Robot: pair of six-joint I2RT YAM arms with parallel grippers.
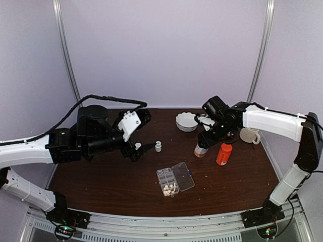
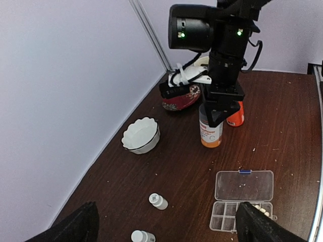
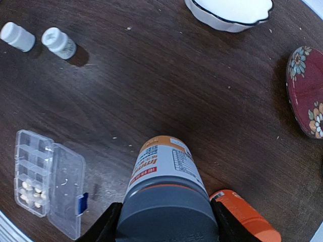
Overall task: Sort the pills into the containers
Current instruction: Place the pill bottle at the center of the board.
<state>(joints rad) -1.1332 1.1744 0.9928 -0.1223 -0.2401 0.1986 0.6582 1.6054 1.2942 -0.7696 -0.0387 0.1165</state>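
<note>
The clear organiser box (image 1: 174, 180) lies open near the table's front, its lid (image 2: 245, 184) folded flat. Cream pills (image 1: 170, 189) fill its end cells (image 3: 31, 190); the other cells look empty. My left gripper (image 1: 144, 151) is open, fingers (image 2: 75, 227) spread wide and holding nothing. A small white bottle (image 2: 142, 237) stands below them and another (image 2: 158, 201) just ahead. My right gripper (image 3: 166, 224) is shut on an orange bottle (image 1: 201, 149) at its grey cap (image 3: 166, 212), right of the organiser.
An orange-red container (image 1: 224, 154) stands beside the held bottle. A white scalloped bowl (image 1: 186, 121) and a floral plate (image 3: 305, 91) sit at the back, a pale mug (image 1: 249, 135) to the right. Crumbs dot the dark wooden table (image 1: 111, 181).
</note>
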